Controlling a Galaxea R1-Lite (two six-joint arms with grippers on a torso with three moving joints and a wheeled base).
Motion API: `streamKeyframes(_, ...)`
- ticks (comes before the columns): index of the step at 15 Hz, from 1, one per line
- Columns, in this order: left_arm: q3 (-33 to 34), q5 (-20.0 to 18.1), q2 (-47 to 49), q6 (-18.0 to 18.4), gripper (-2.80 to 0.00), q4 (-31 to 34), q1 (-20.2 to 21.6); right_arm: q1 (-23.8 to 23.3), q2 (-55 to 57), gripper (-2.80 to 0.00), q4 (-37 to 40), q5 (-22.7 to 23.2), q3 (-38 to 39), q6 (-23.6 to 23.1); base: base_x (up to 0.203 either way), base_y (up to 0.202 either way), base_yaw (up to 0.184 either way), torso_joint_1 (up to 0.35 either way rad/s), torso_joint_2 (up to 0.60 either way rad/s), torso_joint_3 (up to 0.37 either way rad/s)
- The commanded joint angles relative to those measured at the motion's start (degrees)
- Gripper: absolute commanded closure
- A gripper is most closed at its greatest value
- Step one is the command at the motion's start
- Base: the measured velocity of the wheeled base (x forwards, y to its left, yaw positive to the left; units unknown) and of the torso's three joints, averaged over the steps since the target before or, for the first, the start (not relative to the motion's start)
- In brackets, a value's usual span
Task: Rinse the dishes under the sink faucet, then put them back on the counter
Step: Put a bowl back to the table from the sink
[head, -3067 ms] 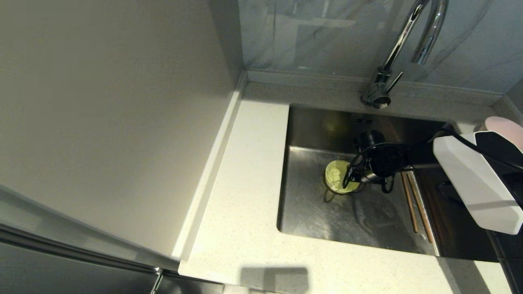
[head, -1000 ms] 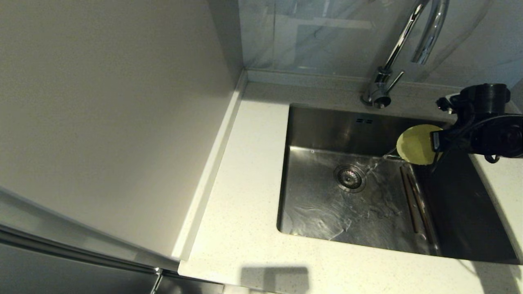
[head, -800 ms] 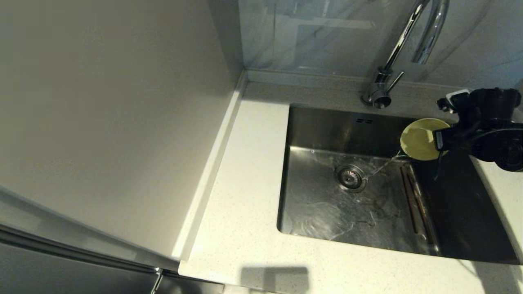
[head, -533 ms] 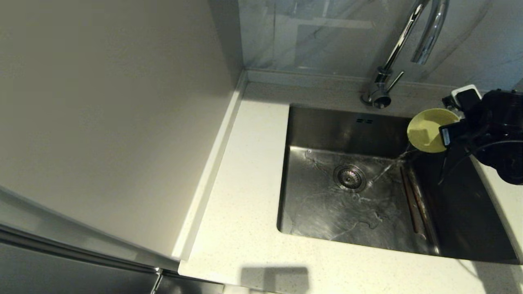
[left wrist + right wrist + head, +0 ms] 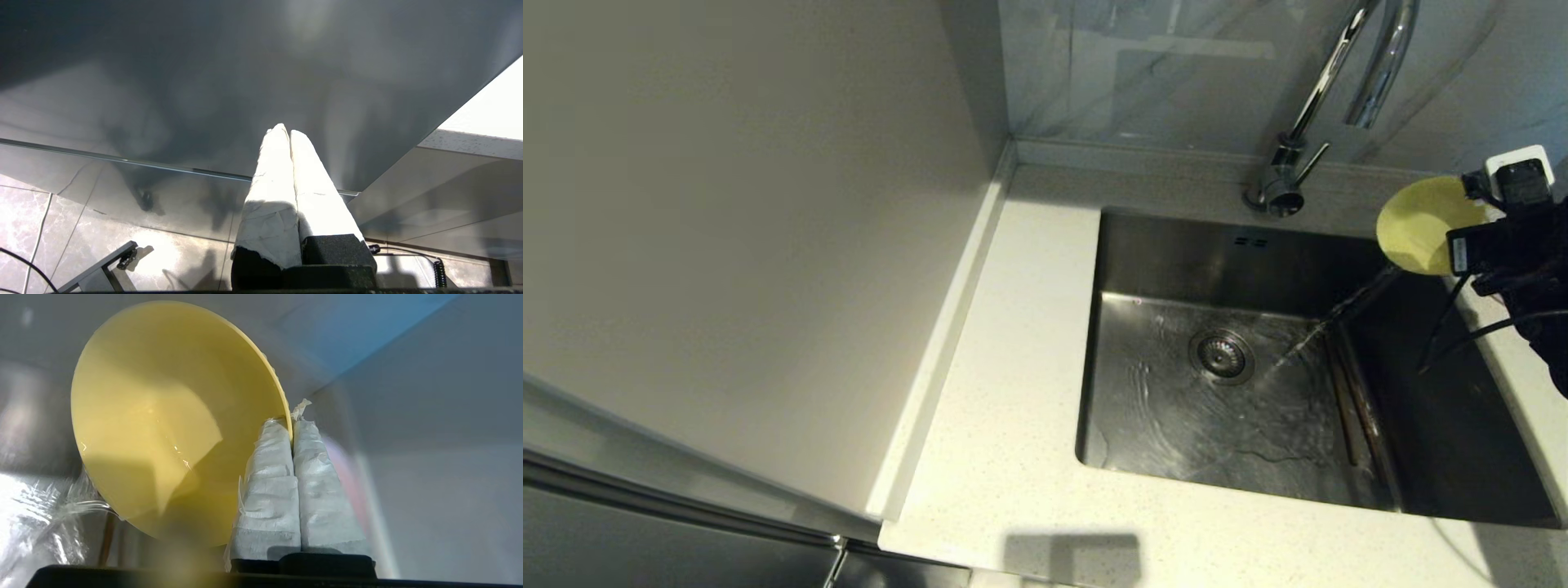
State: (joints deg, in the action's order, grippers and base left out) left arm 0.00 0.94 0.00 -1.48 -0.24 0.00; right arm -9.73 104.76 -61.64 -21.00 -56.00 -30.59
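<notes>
The right claw [image 5: 292, 428] is pinching the rim of the yellow-green bowl [image 5: 163, 416] between its two wrapped fingers [image 5: 267, 490], which are pressed nearly together with only the thin wall of the bowl between them. In the head view this claw [image 5: 1462, 245] is holding the bowl [image 5: 1421, 224] tipped on its side above the far right corner of the sink [image 5: 1160, 269], its hollow facing toward the head camera. A thin stream of water [image 5: 1327, 318] is pouring from the bowl's low edge down onto the sink floor, which is lying wet and rippled (most of all around the drain [image 5: 1221, 355]). Two chopsticks [image 5: 1352, 412] are lying side by side on the sink floor, to the right of the drain and below the bowl. The pale speckled counter [image 5: 1005, 367] is wrapping around the sink.

The left claw [image 5: 286, 132] is sitting parked low beside a dark cabinet front [image 5: 204, 81], its two wrapped fingers pressed together on nothing.
</notes>
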Motion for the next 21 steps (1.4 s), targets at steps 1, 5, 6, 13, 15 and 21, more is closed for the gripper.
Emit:
streamKeyframes(1, 0.00, 0.03, -0.18, -0.02, 0.00, -0.02, 0.00, -0.11, -1.75, 0.00, -6.85, -0.03, 1.54, -0.41, 0.000, 0.000, 0.000, 0.000, 0.00, 0.000)
streamKeyframes(5, 0.00, 0.03, -0.18, -0.02, 0.00, -0.02, 0.00, -0.03, -3.33, 0.00, -19.03, 3.55, 4.53, -0.87, 0.000, 0.000, 0.000, 0.000, 0.00, 0.000)
streamKeyframes(6, 0.00, 0.03, -0.18, -0.02, 0.00, -0.02, 0.00, -0.03, -3.68, 0.00, -21.99, 5.08, 6.43, -1.56, 0.000, 0.000, 0.000, 0.000, 0.00, 0.000)
streamKeyframes(13, 0.00, 0.03, -0.18, -0.02, 0.00, -0.02, 0.00, 0.06, -6.06, 0.00, -26.02, 10.81, 11.19, -3.49, 0.000, 0.000, 0.000, 0.000, 0.00, 0.000)
streamKeyframes(15, 0.00, 0.03, -0.18, -0.02, 0.00, -0.02, 0.00, 0.06, -5.44, 0.00, -26.02, 10.81, 10.41, -5.56, 0.000, 0.000, 0.000, 0.000, 0.00, 0.000)
streamKeyframes(21, 0.00, 0.03, -0.18, -0.02, 0.00, -0.02, 0.00, -0.11, -6.71, 0.00, -23.47, 8.05, 7.73, -5.45, 0.000, 0.000, 0.000, 0.000, 0.00, 0.000)
